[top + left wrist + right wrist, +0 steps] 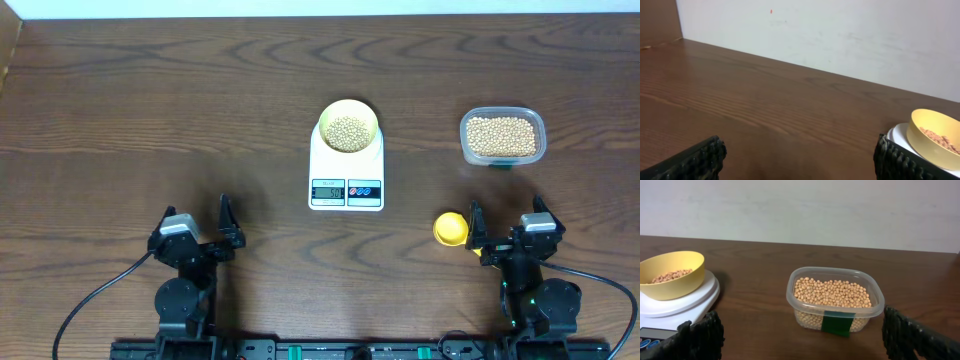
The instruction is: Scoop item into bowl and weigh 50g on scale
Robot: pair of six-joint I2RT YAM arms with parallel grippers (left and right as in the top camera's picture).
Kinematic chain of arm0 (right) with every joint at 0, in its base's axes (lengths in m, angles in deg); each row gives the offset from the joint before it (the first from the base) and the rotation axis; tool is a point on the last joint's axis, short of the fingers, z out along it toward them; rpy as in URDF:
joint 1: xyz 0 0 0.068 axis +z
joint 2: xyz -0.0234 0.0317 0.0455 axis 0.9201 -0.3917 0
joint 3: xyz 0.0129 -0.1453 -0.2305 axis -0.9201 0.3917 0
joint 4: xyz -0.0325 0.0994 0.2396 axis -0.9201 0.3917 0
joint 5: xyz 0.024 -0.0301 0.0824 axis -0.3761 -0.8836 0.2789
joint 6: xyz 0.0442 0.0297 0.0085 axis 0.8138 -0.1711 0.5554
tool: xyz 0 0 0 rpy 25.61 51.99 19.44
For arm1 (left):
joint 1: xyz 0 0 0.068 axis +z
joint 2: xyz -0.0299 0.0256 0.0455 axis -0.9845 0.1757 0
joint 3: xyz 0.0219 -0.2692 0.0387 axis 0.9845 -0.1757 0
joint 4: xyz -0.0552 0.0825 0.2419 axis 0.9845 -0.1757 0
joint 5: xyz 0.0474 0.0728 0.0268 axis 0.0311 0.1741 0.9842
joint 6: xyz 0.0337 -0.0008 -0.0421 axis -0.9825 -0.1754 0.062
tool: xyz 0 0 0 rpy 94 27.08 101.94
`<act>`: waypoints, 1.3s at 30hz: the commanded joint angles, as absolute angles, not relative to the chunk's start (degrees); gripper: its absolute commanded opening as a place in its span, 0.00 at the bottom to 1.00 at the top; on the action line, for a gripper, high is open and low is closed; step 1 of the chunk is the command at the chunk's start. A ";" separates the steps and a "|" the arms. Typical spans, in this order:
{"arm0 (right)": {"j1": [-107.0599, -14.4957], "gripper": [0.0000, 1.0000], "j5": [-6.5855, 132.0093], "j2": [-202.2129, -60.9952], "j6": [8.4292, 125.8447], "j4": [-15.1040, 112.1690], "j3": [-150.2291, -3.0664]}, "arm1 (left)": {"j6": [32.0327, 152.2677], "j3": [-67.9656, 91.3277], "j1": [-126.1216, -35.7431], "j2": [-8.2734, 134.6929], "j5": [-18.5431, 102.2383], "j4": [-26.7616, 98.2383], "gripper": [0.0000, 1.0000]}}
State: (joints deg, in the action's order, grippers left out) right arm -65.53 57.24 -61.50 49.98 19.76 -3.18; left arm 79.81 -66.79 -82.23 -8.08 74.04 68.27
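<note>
Scale [346,172] LCD [328,190], at 6 o'clock from the bowl [348,104], shows dark digits, prob. two, too small to read for sure. No other text legible anywhere.

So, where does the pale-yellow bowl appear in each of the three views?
Overhead: the bowl is at upper centre, on the scale.
Left wrist: bowl at the lower right edge, cut off.
Right wrist: bowl at the left edge, mid-height.
Shared landmark: the white scale under the bowl in all views.
</note>
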 commanded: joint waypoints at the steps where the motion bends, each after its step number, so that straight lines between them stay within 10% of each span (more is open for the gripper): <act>1: -65.12 0.99 56.91 -61.15 49.52 20.02 -3.09 | 78.68 -67.92 -82.10 -8.36 73.06 65.76 0.97; 39: -65.12 0.99 56.91 -61.15 49.52 20.04 -3.09 | 70.50 -67.92 -79.33 -8.38 68.56 65.63 0.97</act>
State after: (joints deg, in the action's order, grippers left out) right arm -65.53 57.24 -61.50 49.98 19.76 -3.18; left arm 71.70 -66.68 -79.57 -8.08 68.47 67.59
